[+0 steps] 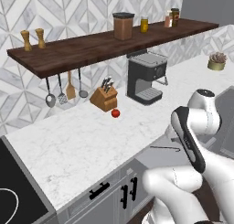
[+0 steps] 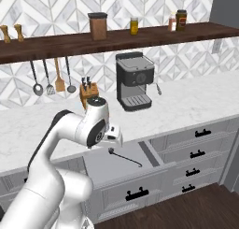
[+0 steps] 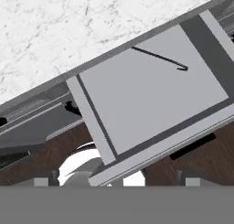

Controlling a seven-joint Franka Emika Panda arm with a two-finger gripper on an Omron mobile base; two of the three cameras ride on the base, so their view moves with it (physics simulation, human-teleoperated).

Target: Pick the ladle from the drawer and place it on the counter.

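Currently the drawer stands pulled out under the bench, with the ladle lying flat on its pale floor near the back edge, below and ahead of the tool. Tool hangs above the drawer's back left part, apart from the ladle; fingers barely visible, so cannot tell if apart or together. Coffee machine sits farther back on the bench.

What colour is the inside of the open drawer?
Pale grey. The wide shallow grey drawer shows it best in the hand view.
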